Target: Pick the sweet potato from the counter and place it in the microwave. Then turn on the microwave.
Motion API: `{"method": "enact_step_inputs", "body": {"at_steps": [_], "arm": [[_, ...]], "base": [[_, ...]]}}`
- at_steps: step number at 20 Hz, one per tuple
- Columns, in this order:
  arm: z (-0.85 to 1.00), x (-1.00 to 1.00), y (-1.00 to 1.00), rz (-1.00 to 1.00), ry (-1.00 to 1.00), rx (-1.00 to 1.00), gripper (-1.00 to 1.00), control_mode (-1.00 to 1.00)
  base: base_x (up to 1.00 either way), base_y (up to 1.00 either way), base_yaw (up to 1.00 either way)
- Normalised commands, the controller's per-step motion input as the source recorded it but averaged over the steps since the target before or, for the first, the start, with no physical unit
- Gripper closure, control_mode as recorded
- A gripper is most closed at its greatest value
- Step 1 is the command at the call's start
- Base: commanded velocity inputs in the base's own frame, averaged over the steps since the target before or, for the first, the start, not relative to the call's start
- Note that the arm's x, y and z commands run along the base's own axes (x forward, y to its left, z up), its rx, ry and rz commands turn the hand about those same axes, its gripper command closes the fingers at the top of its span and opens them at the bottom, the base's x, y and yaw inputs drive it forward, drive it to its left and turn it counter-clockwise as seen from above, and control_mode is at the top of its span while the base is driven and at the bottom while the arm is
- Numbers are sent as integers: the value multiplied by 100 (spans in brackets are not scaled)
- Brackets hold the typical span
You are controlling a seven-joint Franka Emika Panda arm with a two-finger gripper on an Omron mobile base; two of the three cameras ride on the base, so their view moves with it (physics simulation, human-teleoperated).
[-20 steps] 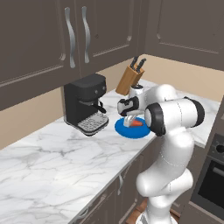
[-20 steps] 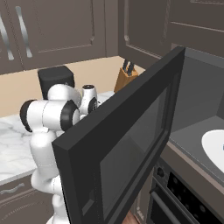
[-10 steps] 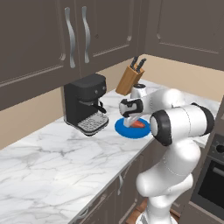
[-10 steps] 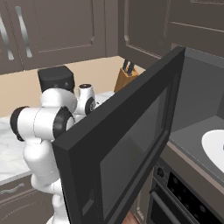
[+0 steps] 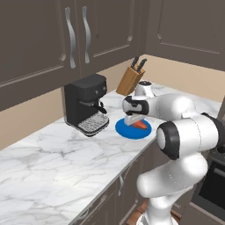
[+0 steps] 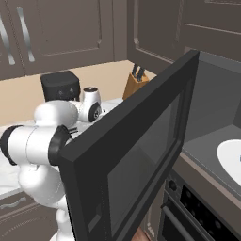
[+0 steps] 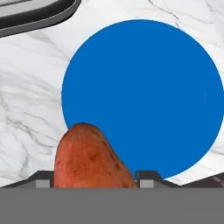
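In the hand view the reddish-orange sweet potato (image 7: 87, 153) sits between the two fingertips of my gripper (image 7: 94, 177), which is shut on it just above a round blue plate (image 7: 144, 87). From the left base view the gripper (image 5: 133, 121) hangs over the plate (image 5: 125, 130) on the white marble counter (image 5: 52, 158), with the sweet potato (image 5: 141, 125) poking out to its right. The microwave's dark glass door (image 6: 141, 155) stands wide open in the right base view, and a white turntable (image 6: 231, 160) shows inside.
A black coffee machine (image 5: 86, 103) stands left of the plate, and a wooden knife block (image 5: 130, 79) behind it against the wall. An oven front (image 6: 197, 216) lies below the microwave. The open door cuts across the space right of the arm.
The arm's elbow has swung out to the right and the hand has shifted slightly over the plate, with the sweet potato still in the grip.
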Motion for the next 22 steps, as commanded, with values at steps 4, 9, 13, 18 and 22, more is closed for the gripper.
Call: {"method": "enact_step_inputs", "body": {"at_steps": [4, 9, 13, 18, 22], "arm": [[20, -38, 0, -18, 0, 3, 100, -100], [19, -40, 0, -18, 0, 1, 100, -100], [18, -40, 0, -19, 0, 0, 100, -100], [18, -40, 0, -20, 0, 0, 100, -100], [20, -40, 0, -19, 0, 0, 100, -100]], "base": [[0, 0, 0], [0, 0, 0], [0, 0, 0], [0, 0, 0], [0, 0, 0]]}}
